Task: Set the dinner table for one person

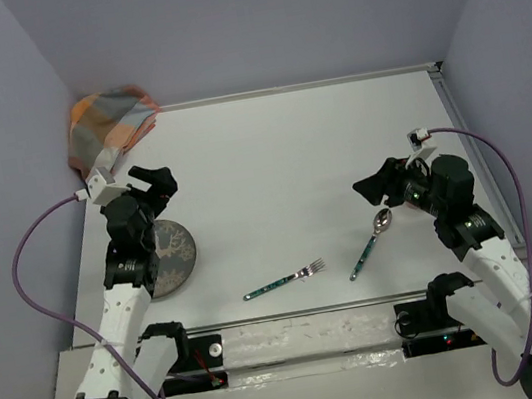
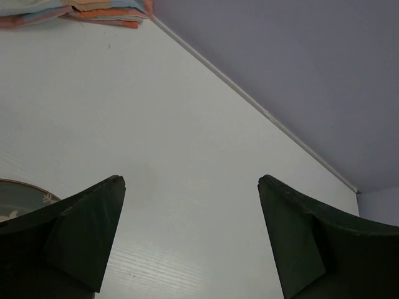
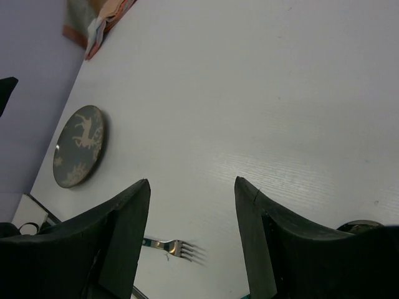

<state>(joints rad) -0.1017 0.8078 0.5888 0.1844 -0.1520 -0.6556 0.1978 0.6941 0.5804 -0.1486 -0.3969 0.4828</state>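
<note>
The dinner table (image 1: pixel 280 157) is a large white top. A dark plate (image 1: pixel 174 257) with a deer pattern lies at its left, partly under my left arm; it also shows in the right wrist view (image 3: pixel 78 146). A fork (image 1: pixel 286 280) with a green handle lies near the front middle. A spoon (image 1: pixel 371 243) lies to its right, just below my right gripper. A folded orange-and-grey plaid placemat (image 1: pixel 108 128) sits in the far left corner. My left gripper (image 1: pixel 154 184) is open and empty above the plate's far side. My right gripper (image 1: pixel 378 188) is open and empty.
Grey-blue walls enclose the table on the left, back and right. A metal rail (image 1: pixel 464 138) runs along the right edge. The arm bases and a taped strip (image 1: pixel 299 341) line the near edge. Purple cables loop beside both arms.
</note>
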